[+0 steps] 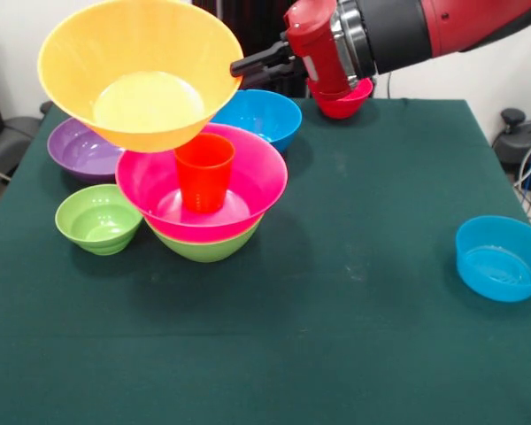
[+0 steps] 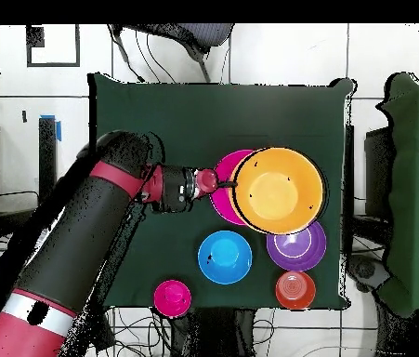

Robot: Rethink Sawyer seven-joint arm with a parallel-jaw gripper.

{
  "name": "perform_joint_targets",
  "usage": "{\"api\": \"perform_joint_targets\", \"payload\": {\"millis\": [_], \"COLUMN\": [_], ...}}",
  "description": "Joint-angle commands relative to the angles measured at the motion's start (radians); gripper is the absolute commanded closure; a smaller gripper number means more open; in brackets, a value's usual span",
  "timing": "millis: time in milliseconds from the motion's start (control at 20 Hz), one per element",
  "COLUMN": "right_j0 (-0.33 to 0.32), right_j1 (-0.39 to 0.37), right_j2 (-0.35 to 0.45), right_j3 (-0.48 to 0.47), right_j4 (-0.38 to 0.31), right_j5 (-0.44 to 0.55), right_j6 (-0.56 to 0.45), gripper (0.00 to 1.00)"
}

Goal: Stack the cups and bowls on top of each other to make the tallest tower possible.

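large orange bowl (image 1: 142, 75) gripped by its rim and held tilted above the tower.
front view, left to right: purple bowl (image 1: 81, 150) at the far left edge; small green bowl (image 1: 98, 219) just in front of it, beside the tower; tower near the table's left side, green bowl (image 1: 208, 249) lowest, pink bowl (image 1: 203, 186) nested in it, orange cup (image 1: 203, 170) upright inside the pink; blue bowl (image 1: 264, 115) behind the tower; gripper (image 1: 244, 65) closed on the orange bowl's right rim; small red bowl (image 1: 341, 104) partly hidden behind the wrist; another blue bowl (image 1: 501, 258) well apart at the right edge of the green table (image 1: 354, 336).
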Motion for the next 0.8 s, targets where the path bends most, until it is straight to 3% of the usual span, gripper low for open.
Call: {"api": "perform_joint_targets", "payload": {"millis": [50,800], "right_j0": [0.022,0.057], "right_j1": [0.005,-0.019], "right_j2": [0.087,0.085], "right_j3": [0.075,0.157], "right_j4": [0.027,0.013], "right_j5": [-0.068,-0.101], "right_j6": [0.252,0.313], "gripper": [1.00,1.00]}}
